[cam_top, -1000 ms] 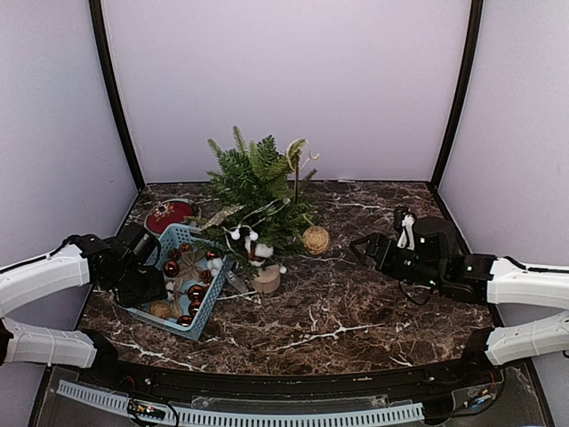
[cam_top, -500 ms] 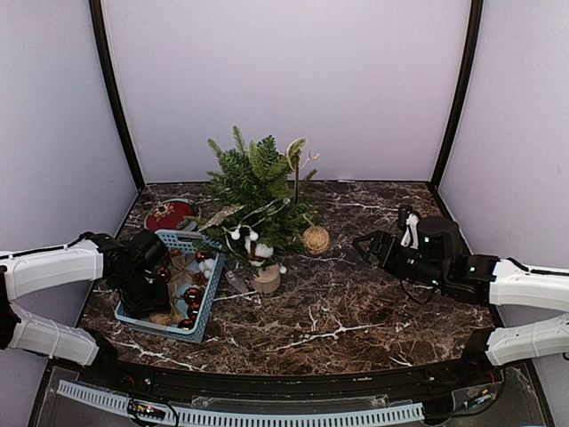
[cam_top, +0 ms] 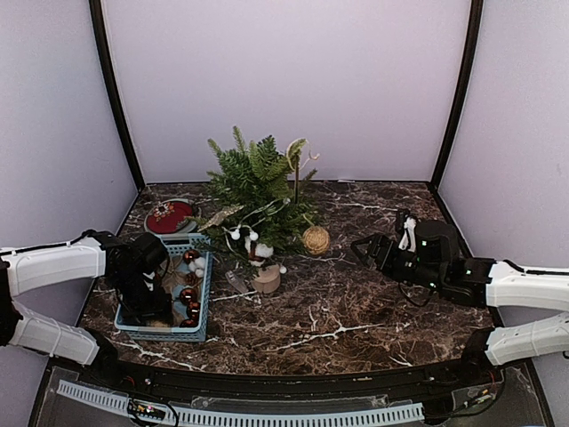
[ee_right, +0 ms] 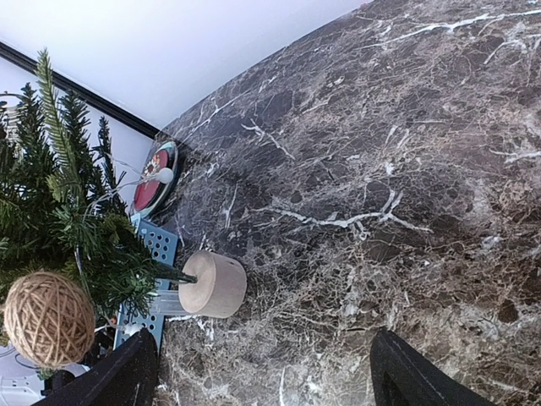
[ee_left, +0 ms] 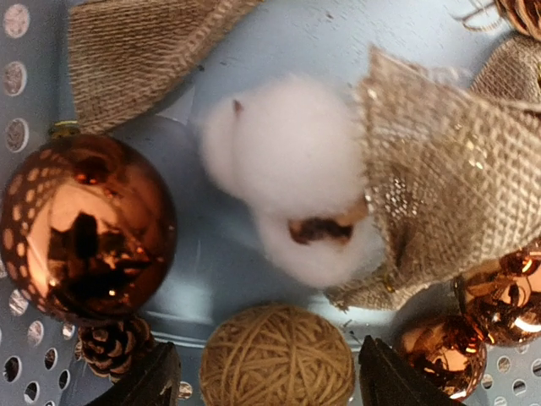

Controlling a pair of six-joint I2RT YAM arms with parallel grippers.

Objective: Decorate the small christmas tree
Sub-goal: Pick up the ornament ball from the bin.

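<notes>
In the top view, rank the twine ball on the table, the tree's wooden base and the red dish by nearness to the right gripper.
1. Twine ball, just left of the right gripper.
2. Wooden base, farther left, toward the arms.
3. Red dish, far left, toward the back.

Dark marbled tabletop (cam_top: pixel 356 311), bearing blue basket (cam_top: pixel 182 336) at left, small christmas tree (cam_top: pixel 253 182) mid-back, twine ball (cam_top: pixel 316 239) just beside, red dish (cam_top: pixel 169 215) behind basket.

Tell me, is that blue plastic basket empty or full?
Partly full: the blue perforated plastic basket holds shiny copper baubles, a twine ball, a white cotton puff, burlap ribbon and a pine cone.
</notes>
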